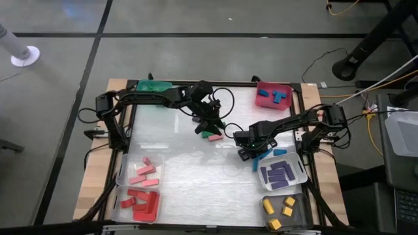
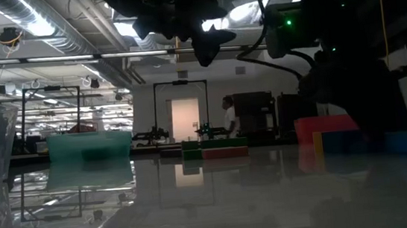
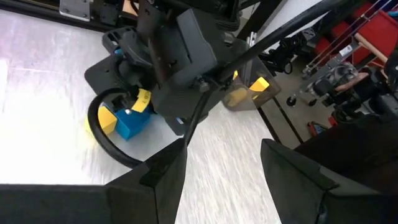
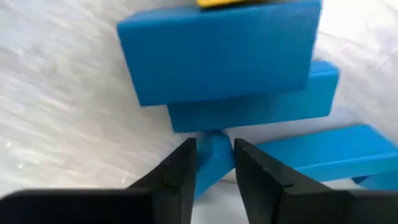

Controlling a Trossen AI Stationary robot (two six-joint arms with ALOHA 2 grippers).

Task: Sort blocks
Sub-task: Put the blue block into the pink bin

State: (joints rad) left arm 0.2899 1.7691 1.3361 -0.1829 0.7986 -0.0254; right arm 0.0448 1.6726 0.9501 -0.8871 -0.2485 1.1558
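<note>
A cluster of blue blocks (image 4: 217, 56) is seen stacked loosely just beside the clear bin of purple blocks (image 1: 279, 175), on its side toward the table's middle; in the high view only a few blue ends (image 1: 279, 152) stick out from under the right arm. The right gripper (image 4: 213, 163) is lowered onto this cluster, its fingers (image 4: 177, 171) nearly together with a narrow blue block end (image 4: 211, 158) pinched between them; whether that piece is lifted cannot be told. A yellow edge (image 4: 221, 3) is cut off above the top blue block. The left gripper (image 3: 224, 168) is held over the table's middle, away from the purple bin, fingers spread apart and nothing between them, above a green and a pink block (image 1: 213, 137) partly hidden by the arm. Farther from the purple bin, sorted blocks are seen in bins: yellow (image 1: 279, 212) just next to it, blue in a red bin (image 1: 274, 96), pink (image 1: 145, 173) and red (image 1: 140, 203) across the table. A green bin (image 1: 153, 86) is partly covered by the left arm. The low view is dark; the grippers are only silhouettes.
</note>
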